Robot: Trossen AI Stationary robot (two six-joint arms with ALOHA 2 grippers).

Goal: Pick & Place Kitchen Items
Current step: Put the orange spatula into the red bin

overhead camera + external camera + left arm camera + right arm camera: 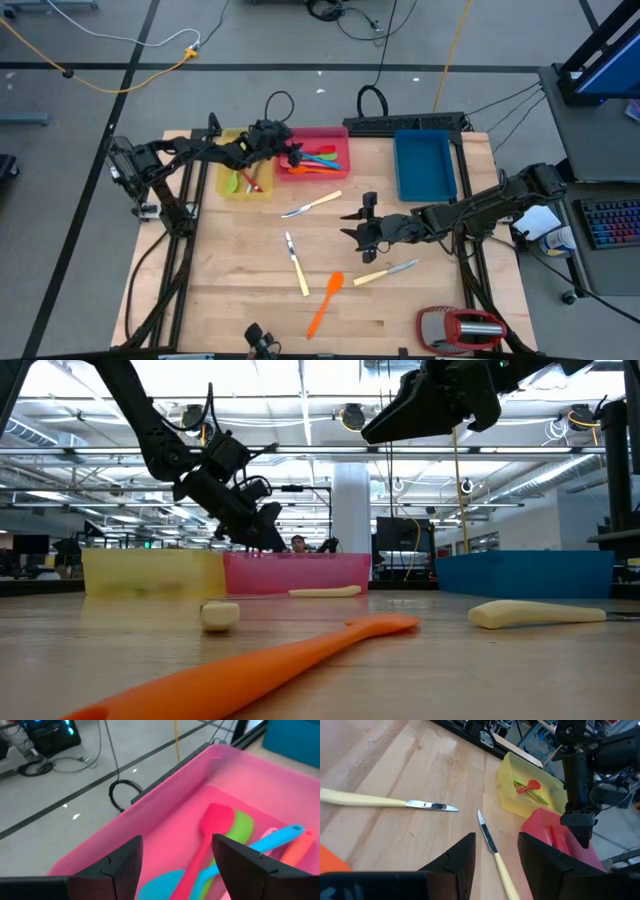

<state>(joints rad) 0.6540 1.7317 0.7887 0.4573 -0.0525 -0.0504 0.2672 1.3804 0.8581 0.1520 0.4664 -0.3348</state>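
**Left end effector open over the pink tray, right one empty above the desk**

The left end effector (293,153) hangs over the pink tray (322,134) at the back of the desk (230,300), fingers spread wide and holding nothing. Under it in the tray lie a red spatula (212,832), a green one (240,826) and a blue one (270,840), piled together. The yellow tray (226,180) beside it holds a red spoon (529,787) and green utensils.

The right end effector (358,226) hovers above the middle of the desk, fingers partly apart with nothing between them. Around it on the wood lie three cream-handled knives: one (312,205) nearer the trays, one (296,262) to its left, one (386,271) in front of it. An orange spoon (326,302) lies near the front edge. The blue tray (425,166) stands at the back right.
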